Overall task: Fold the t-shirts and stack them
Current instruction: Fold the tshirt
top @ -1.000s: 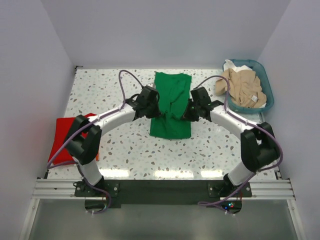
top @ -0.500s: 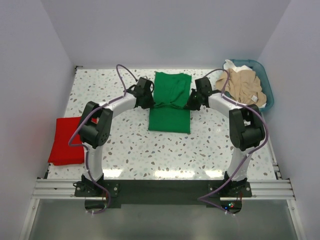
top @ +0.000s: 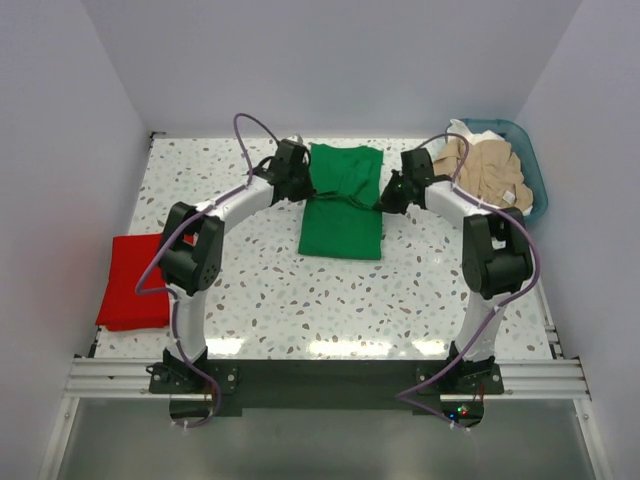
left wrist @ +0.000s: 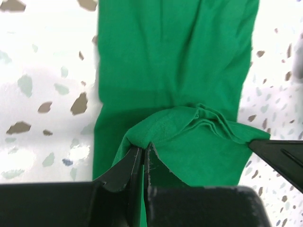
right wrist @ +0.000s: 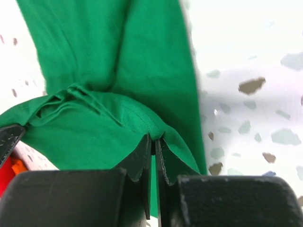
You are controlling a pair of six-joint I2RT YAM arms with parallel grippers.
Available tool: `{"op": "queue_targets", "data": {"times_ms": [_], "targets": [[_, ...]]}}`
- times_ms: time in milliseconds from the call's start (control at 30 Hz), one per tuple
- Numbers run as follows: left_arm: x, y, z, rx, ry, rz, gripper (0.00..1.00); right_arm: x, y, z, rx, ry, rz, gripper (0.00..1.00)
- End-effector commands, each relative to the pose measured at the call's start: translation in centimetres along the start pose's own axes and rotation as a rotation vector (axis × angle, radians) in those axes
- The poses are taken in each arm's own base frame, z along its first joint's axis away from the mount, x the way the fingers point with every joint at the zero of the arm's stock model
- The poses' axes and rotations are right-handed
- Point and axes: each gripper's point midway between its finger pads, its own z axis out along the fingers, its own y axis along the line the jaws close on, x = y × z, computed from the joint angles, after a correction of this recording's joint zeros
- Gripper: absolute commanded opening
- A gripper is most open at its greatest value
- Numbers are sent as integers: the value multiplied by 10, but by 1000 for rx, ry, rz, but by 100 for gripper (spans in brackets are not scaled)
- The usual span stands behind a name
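The green t-shirt [top: 340, 215] lies as a long strip in the middle of the table, and its near part is lifted and doubled back over the far part. My left gripper [top: 300, 186] is shut on the left corner of that lifted hem [left wrist: 156, 132]. On the right corner [right wrist: 142, 120], my right gripper [top: 389, 194] is shut too. Each wrist view has thin black fingers pinching a green fold, at the left gripper [left wrist: 143, 147] and the right gripper [right wrist: 154, 138]. A folded red t-shirt [top: 135, 282] sits at the table's left edge. A beige t-shirt [top: 488, 172] is heaped in the basket.
The teal basket [top: 535, 170] stands at the back right corner, with a bit of white cloth [top: 468, 131] at its far rim. White walls close in the table on the left, back and right. Purple cables loop over both arms.
Both grippers have moved away from the arm bases toward the back wall, carrying the green shirt's near hem over its far part. The shirt's footprint on the table is shorter.
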Motion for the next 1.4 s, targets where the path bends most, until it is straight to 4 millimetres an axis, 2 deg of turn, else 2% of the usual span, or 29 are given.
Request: {"op": "queue_targets", "data": {"times_ms": [0, 67, 100, 133, 167, 200, 233, 267, 300, 367, 400, 433, 467, 500, 533, 567, 600, 667, 733, 867, 900, 967, 1033, 1067, 1100, 1167, 1300, 1367], "targets": [[-24, -9, 7, 33, -49, 27, 0, -30, 21, -3, -66, -56, -31, 2], [-26, -5, 12, 28, -48, 29, 5, -31, 20, 2, -76, -40, -29, 10], [-26, -5, 14, 53, -34, 36, 18, -36, 19, 1, -81, -40, -26, 22], [-29, -4, 14, 54, -38, 35, 28, -35, 19, 2, -95, -24, -23, 29], [-30, -3, 13, 58, -40, 38, 46, -38, 19, 1, -99, -24, -22, 34], [-39, -2, 7, 68, -56, 40, 52, -42, 17, -3, -99, -27, -22, 44], [-38, 1, 4, 66, -58, 40, 56, -46, 18, -9, -100, -42, -28, 48], [-52, -1, -9, 84, -97, 36, 62, -49, 17, -12, -97, -50, -35, 52], [-54, -1, -14, 93, -109, 35, 63, -50, 17, -16, -93, -55, -55, 58], [-49, 1, -22, 96, -110, 33, 64, -53, 18, -27, -84, -68, -77, 59], [-53, -4, -32, 117, -121, 28, 64, -50, 20, -30, -87, -67, -88, 58], [-45, -2, -32, 118, -106, 22, 63, -47, 21, -32, -91, -65, -89, 58], [-42, -3, -35, 124, -101, 16, 59, -46, 26, -43, -103, -81, -99, 58], [-42, -10, -42, 156, -110, 9, 57, -32, 24, -42, -97, -68, -100, 57], [-30, -7, -39, 159, -86, 5, 54, -25, 27, -45, -106, -69, -106, 54], [-26, -8, -40, 168, -80, 0, 47, -21, 31, -52, -121, -80, -115, 52], [-15, -9, -40, 179, -58, -15, 42, -6, 31, -49, -116, -66, -122, 50], [-5, -21, -41, 228, -51, -12, 33, 14, 34, -48, -126, -46, -141, 45], [12, -19, -37, 225, -14, -17, 27, 26, 32, -45, -120, -27, -141, 43], [42, -15, -30, 208, 36, -14, 16, 55, 13, -33, -105, 32, -115, 37], [54, -10, -28, 203, 54, -22, 15, 60, 7, -30, -98, 40, -111, 35], [67, -4, -25, 193, 72, -28, 11, 72, -7, -27, -74, 59, -105, 34], [85, 9, -23, 163, 103, -37, 11, 79, -12, -25, -73, 70, -102, 32], [84, 5, -22, 186, 84, -33, 10, 88, -19, -23, -66, 92, -97, 32], [94, 13, -20, 169, 103, -38, 9, 92, -23, -22, -59, 98, -95, 31], [103, 17, -20, 164, 116, -35, 9, 101, -33, -22, -40, 112, -91, 30], [123, 29, -18, 132, 145, -38, 8, 112, -47, -25, -12, 124, -92, 30], [131, 29, -19, 123, 155, -39, 7, 117, -51, -26, -5, 133, -95, 29]]}}
